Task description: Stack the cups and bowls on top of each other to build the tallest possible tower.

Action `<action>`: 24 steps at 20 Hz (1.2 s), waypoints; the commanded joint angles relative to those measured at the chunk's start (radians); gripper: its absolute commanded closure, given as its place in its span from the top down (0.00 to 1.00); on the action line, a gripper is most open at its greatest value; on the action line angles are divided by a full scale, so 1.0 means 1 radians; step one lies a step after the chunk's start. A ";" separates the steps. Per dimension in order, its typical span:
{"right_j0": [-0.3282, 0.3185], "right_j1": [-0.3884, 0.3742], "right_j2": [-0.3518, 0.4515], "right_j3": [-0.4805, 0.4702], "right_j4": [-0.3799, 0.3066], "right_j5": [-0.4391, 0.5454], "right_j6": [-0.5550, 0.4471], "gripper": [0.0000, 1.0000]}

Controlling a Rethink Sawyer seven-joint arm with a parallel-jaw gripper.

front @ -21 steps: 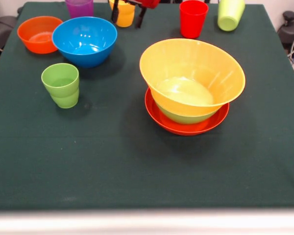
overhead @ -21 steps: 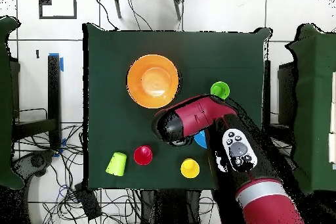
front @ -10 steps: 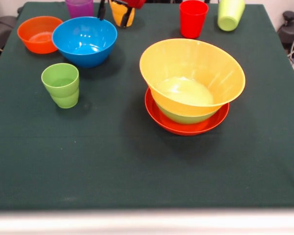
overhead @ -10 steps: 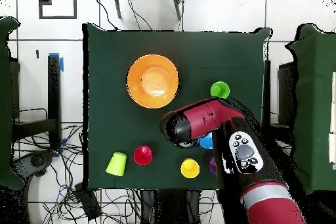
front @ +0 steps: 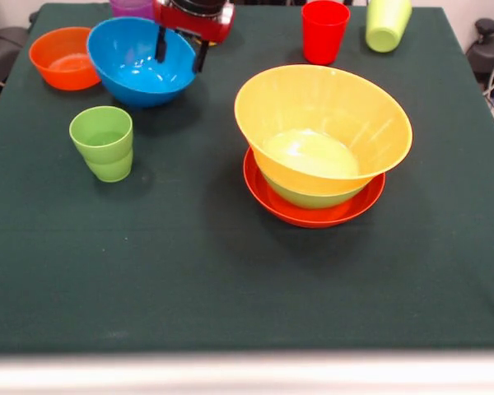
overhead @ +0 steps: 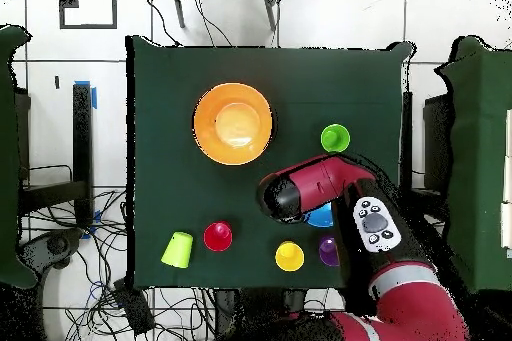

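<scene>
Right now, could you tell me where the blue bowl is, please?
In the front view, the blue bowl sits at the far left of the table, beside the small orange bowl, with the open claw straddling its right rim.

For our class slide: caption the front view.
Open gripper straddles the blue bowl's rim; nested bowl tower waits.

Pincer (front: pixel 181 54) over bowl (front: pixel 136 74) rim

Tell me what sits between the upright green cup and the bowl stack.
Nothing: the front view shows only bare tablecloth between the green cup and the bowl stack.
</scene>
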 commanded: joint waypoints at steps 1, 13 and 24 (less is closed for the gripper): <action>0.028 0.096 -0.019 -0.093 -0.085 -0.094 0.013 1.00; 0.066 0.185 -0.081 -0.170 -0.070 -0.172 0.015 1.00; 0.072 0.163 -0.085 -0.155 -0.023 -0.155 -0.023 1.00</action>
